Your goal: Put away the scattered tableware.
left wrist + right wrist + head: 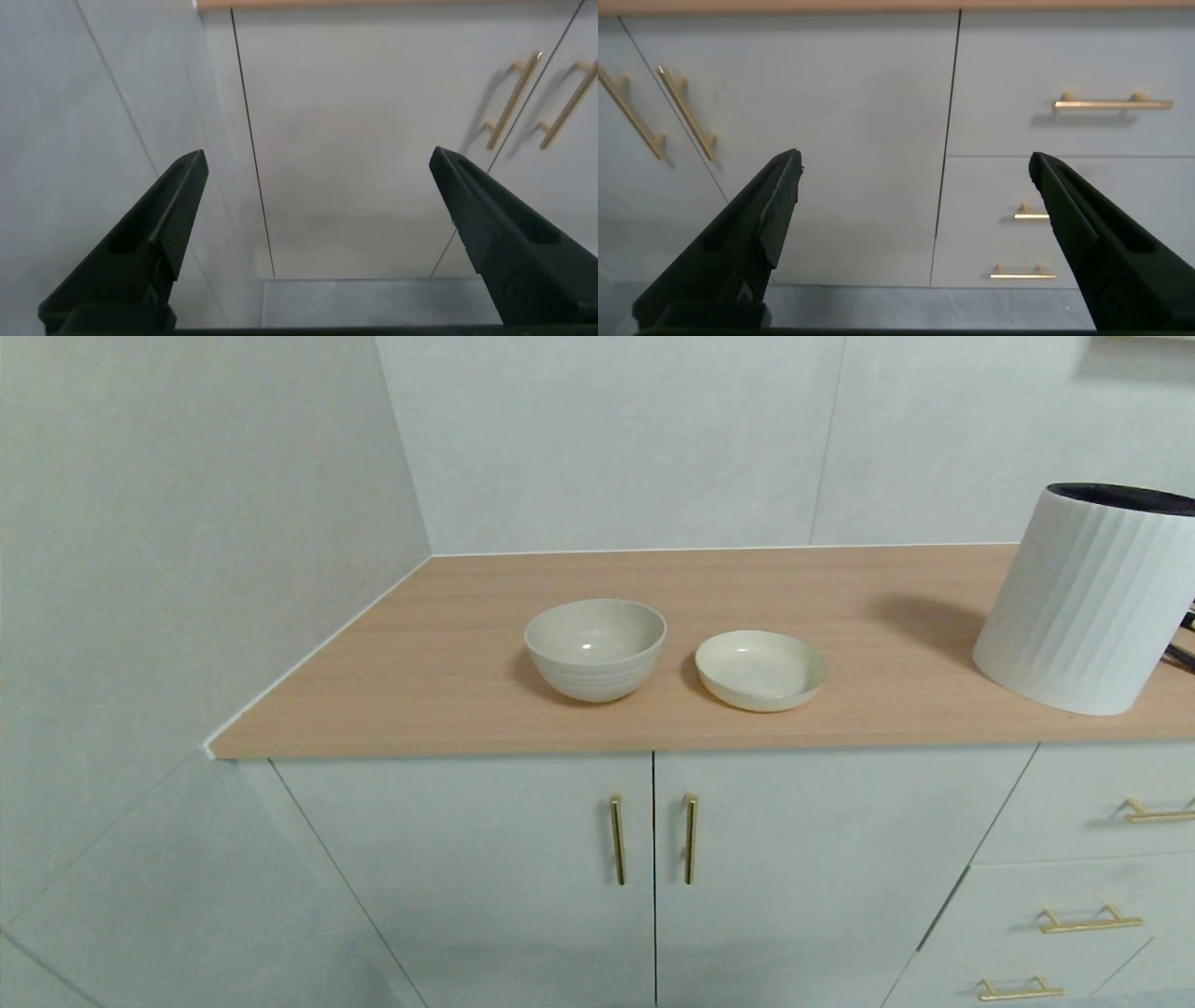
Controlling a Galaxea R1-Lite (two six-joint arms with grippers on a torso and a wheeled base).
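Note:
A deep beige bowl [596,648] stands on the wooden countertop [448,653], left of a shallow cream dish [761,669]; the two are apart. My left gripper [318,168] is open and low in front of the white cabinet doors [364,140], with nothing between its fingers. My right gripper [915,168] is also open and holds nothing, facing the cabinet front [831,140] and drawers [1064,93] below the counter.
A tall white ribbed container [1088,597] with a dark rim stands at the counter's right. Below are two doors with gold handles [617,839] and drawers with gold pulls [1090,921] to the right. Tiled walls close the left side and back.

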